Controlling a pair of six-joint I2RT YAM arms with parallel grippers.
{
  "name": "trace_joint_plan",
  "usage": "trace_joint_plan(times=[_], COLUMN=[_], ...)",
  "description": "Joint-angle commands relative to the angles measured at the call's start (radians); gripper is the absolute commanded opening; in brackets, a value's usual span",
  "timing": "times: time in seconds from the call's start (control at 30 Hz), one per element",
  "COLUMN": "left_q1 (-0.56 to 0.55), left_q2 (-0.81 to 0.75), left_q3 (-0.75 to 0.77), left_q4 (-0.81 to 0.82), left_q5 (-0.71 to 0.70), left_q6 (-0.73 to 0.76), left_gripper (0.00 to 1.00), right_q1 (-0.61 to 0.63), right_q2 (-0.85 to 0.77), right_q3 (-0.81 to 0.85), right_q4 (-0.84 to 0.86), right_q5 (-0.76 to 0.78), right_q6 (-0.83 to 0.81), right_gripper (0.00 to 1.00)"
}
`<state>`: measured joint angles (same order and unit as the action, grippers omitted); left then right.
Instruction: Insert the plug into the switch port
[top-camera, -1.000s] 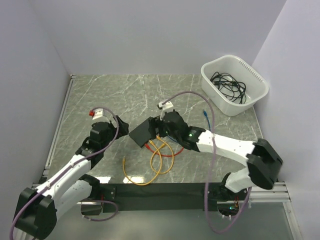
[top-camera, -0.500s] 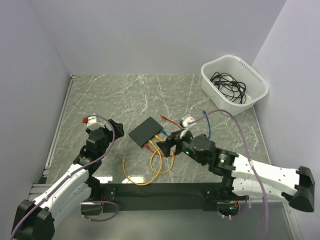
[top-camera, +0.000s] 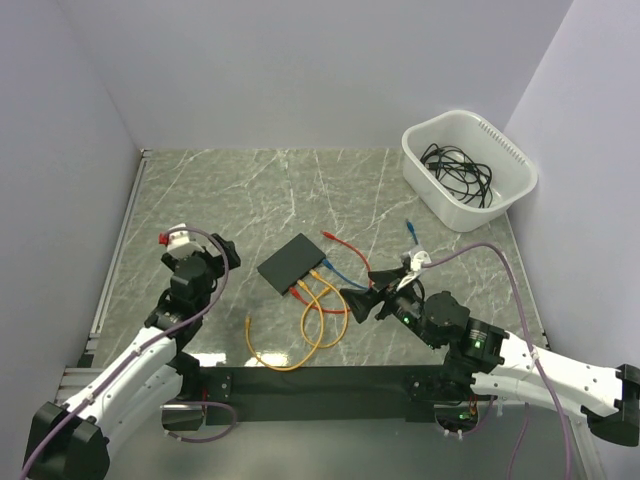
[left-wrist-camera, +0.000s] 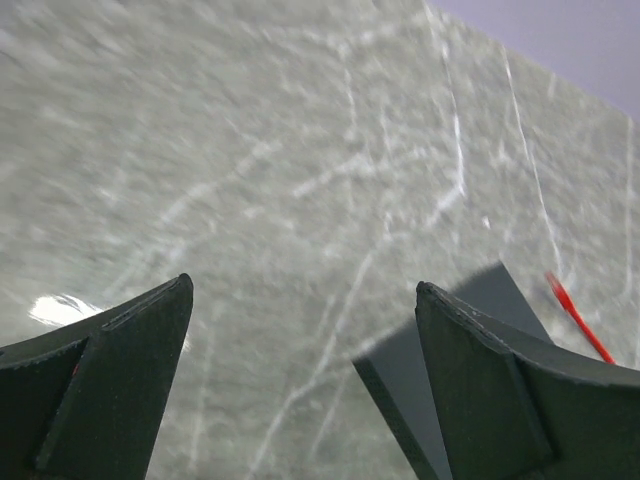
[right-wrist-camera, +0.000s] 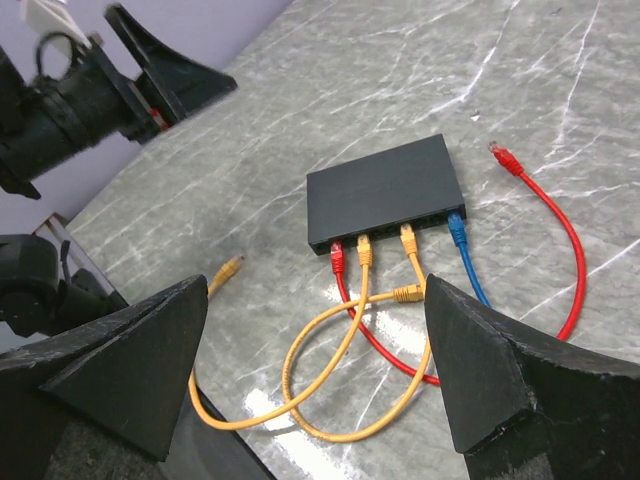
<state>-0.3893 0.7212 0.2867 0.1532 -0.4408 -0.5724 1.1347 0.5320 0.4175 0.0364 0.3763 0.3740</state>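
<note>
Matte-black and flat, the switch (top-camera: 292, 262) is seen lying on the marble worktop (top-camera: 250, 190), with four cables held in the ports along its near edge: a red plug (right-wrist-camera: 337, 256), two yellow plugs (right-wrist-camera: 365, 246) and the blue plug (right-wrist-camera: 456, 224). A second ago the right hand (top-camera: 351, 303) was pressed up against that port edge; it has since been drawn back, well clear of the switch, and spread wide with nothing held. The left hand (left-wrist-camera: 305, 290), likewise wide and empty, has been pulled a little further off on the switch's other side. The blue plug is therefore judged to be seated and released, so the insertion appears finished. The red cable's free end (right-wrist-camera: 503, 154) is left lying just beside the switch
</note>
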Motion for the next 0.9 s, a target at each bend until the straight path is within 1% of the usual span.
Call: trace_joint_plan(times=[0.0,0.03,0.1,0.13,0.17,0.2,0.23,0.27,0.3,0.33,0.37,0.4,0.43,0.47,0.5,0.53,0.57,0.6,0.63,0.67,0.7,0.73,0.77,0.8,0.83,0.87], left_q1=[0.007,0.009,0.012,0.012,0.015,0.015,0.015,0.017,0.018,0.02,0.023,0.03,0.062,0.082,0.107,0.151,0.168,0.17,0.184,0.202,0.208,0.231,0.278,0.306,0.317,0.322], left_q2=[-0.019,-0.016,0.0,0.006,0.006,0.006,0.009,0.014,0.036,0.055,0.082,0.154,0.197,0.24,0.332,0.381,0.429,0.489,0.51,0.536,0.59,0.625,0.667,0.766,0.782,0.744], left_q3=[0.051,0.033,-0.006,-0.055,-0.049,-0.055,-0.09,-0.119,-0.153,-0.209,-0.225,-0.231,-0.225,-0.222,-0.221,-0.215,-0.201,-0.183,-0.141,-0.126,-0.109,-0.1,-0.107,-0.116,-0.13,-0.118], left_q4=[0.057,0.078,0.188,0.257,0.258,0.31,0.365,0.453,0.632,0.72,0.779,0.82,0.888,0.916,0.96,1.035,1.072,1.066,1.053,1.066,1.054,1.087,1.133,1.293,1.327,1.239], left_q5=[-0.16,-0.18,-0.248,-0.272,-0.292,-0.314,-0.317,-0.323,-0.306,-0.3,-0.305,-0.312,-0.297,-0.273,-0.241,-0.175,-0.156,-0.136,-0.098,-0.019,-0.009,0.016,0.08,0.108,0.09,0.134], left_q6=[0.095,0.097,0.091,0.109,0.095,0.115,0.181,0.224,0.28,0.389,0.417,0.43,0.433,0.427,0.421,0.398,0.407,0.419,0.439,0.448,0.456,0.441,0.422,0.404,0.42,0.395], left_gripper=[0.99,0.98,0.97,0.97,0.97,0.95,0.95,0.95,0.95,0.95,0.95,0.99,0.99,0.99,0.99,0.99,0.99,0.98,0.98,0.97,0.95,0.94,0.95,0.93,0.95,0.95], right_q1=[0.004,0.005,0.002,0.003,0.005,0.004,0.005,0.005,0.005,0.004,0.004,0.005,0.004,0.005,0.004,0.005,0.004,0.004,0.005,0.005,0.005,0.004,0.002,0.002,0.0,-0.001], right_q2=[0.003,0.009,0.023,0.029,0.036,0.046,0.051,0.056,0.063,0.065,0.063,0.06,0.06,0.057,0.057,0.057,0.059,0.06,0.065,0.069,0.082,0.091,0.103,0.133,0.15,0.167], right_q3=[0.001,0.001,-0.002,-0.002,-0.002,0.001,0.004,0.006,0.007,0.007,0.006,0.0,-0.003,-0.005,-0.002,0.0,0.004,0.015,0.021,0.027,0.033,0.041,0.049,0.07,0.084,0.098], right_q4=[0.016,0.019,0.032,0.036,0.039,0.039,0.037,0.036,0.033,0.031,0.031,0.037,0.042,0.045,0.048,0.048,0.045,0.031,0.022,0.016,0.004,-0.007,-0.019,-0.029,-0.056,-0.072], right_q5=[0.038,0.033,0.027,0.026,0.023,0.023,0.021,0.021,0.021,0.022,0.023,0.023,0.024,0.026,0.029,0.029,0.03,0.044,0.056,0.068,0.079,0.116,0.137,0.156,0.176,0.218], right_q6=[0.005,0.005,0.003,0.003,0.003,0.002,0.002,0.002,0.002,0.005,0.005,0.008,0.006,0.008,0.011,0.009,0.008,0.003,0.003,0.002,-0.006,-0.006,-0.001,0.002,0.008,0.029], right_gripper=[0.95,0.95,0.95,0.95,0.95,0.95,0.95,0.95,0.95,0.95,0.95,0.95,0.95,0.95,0.95,0.95,0.95,0.95,0.95,0.96,0.96,0.96,0.96,0.96,0.96,0.96])
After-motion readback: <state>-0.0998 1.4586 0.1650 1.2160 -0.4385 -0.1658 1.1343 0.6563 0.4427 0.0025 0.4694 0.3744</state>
